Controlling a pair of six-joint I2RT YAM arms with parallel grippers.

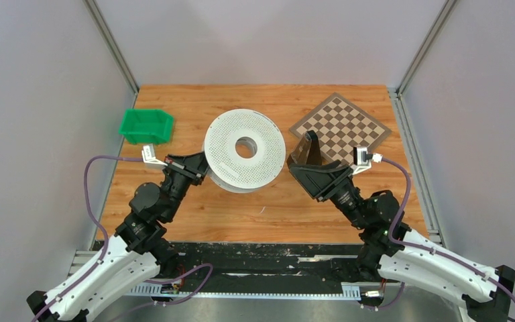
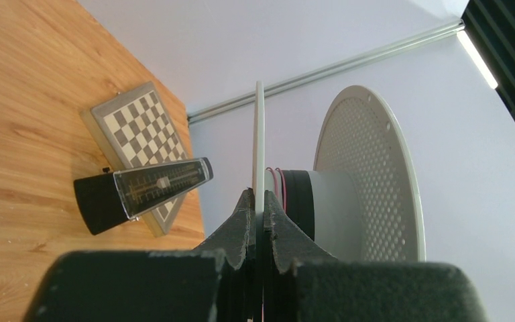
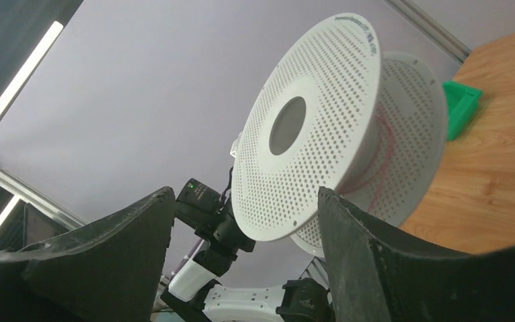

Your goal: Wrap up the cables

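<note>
Winding appears to be in hand: left claw (image 2: 259,209) pinched tight on the rim of the spool (image 1: 245,151), holding it tilted; right claw (image 1: 302,155) just beside the spool, fingers spread, carrying nothing; thin reddish wire (image 2: 278,181) sits in a few loose turns round the hub, between the two discs; its free end is not visible; next move likely calls for closing the right claw on the spool's rim.

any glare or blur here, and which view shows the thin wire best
Top external: even light and sharp. Left wrist: the left hand is dark and soft up close, a light strip glares top right, the wire shows clearest on the spool. Right wrist: the right hand is dark, the wire faint.
</note>
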